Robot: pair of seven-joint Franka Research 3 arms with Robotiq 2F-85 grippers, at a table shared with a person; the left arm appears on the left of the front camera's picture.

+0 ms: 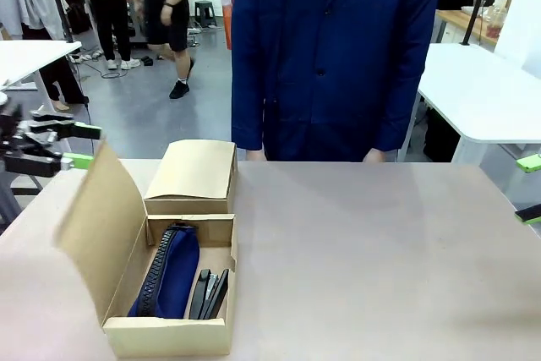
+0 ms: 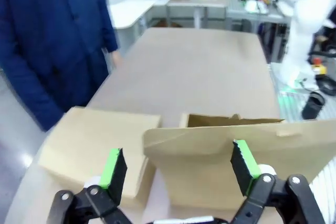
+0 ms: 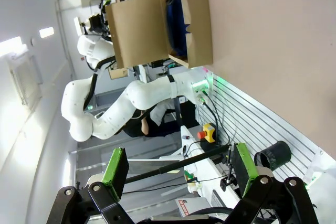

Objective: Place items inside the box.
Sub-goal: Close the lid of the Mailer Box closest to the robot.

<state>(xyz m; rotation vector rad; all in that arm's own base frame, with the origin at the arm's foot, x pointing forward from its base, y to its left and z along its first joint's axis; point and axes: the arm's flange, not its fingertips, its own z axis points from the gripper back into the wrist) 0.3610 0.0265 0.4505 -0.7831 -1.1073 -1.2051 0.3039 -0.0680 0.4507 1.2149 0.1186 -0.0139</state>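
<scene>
Both grippers, left (image 2: 178, 169) and right (image 3: 178, 169), gape empty, but the left could snag the brown cardboard box's (image 1: 169, 336) raised flap (image 1: 97, 226) at 9 o'clock and tip it.

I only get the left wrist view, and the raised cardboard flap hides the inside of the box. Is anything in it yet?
Observer: Yes. From the front, a navy pouch lies along the left side of the box.
Operator: Anything beside it?
Observer: A black stapler lies just right of the pouch.
Operator: And the other arm?
Observer: The right gripper is at the table's right edge, open and holding nothing.
</scene>
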